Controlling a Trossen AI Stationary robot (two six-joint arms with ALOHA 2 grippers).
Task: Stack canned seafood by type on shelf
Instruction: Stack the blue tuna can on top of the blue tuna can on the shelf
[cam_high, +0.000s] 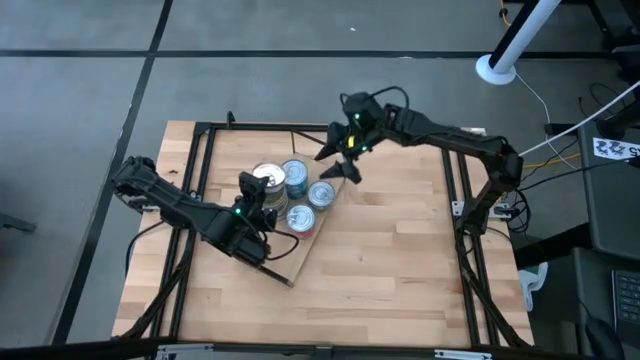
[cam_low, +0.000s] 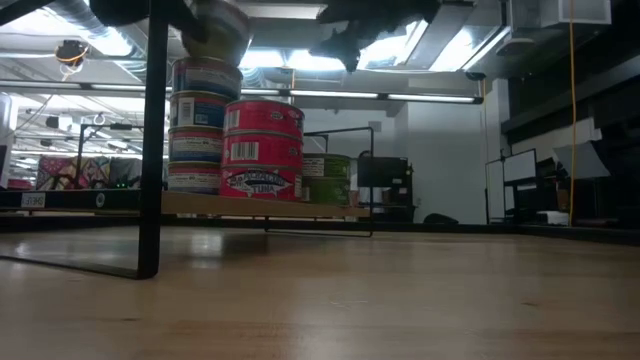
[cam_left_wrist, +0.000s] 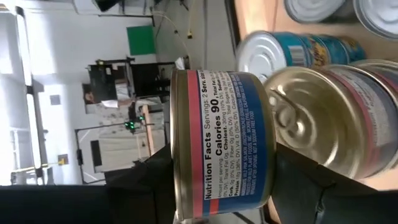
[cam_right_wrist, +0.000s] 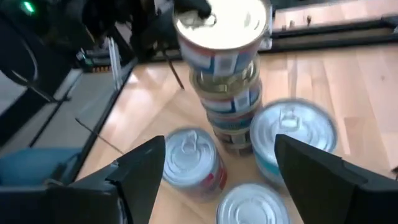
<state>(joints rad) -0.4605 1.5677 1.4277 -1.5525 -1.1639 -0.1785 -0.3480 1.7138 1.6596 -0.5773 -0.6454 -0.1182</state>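
The left gripper (cam_high: 252, 196) is clamped on a blue-and-red can (cam_left_wrist: 221, 143) above the tall stack (cam_right_wrist: 227, 106) on the shelf (cam_high: 300, 250), so placement is under way and requires centred lowering, while the right gripper (cam_high: 343, 160) hovers nearby, jaws apart.

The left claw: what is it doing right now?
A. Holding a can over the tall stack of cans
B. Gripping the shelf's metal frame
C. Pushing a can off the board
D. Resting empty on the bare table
A: the left claw is clamped on a can with a blue and red label, held just above the tall stack on the shelf, while the right claw hangs open above the other cans.
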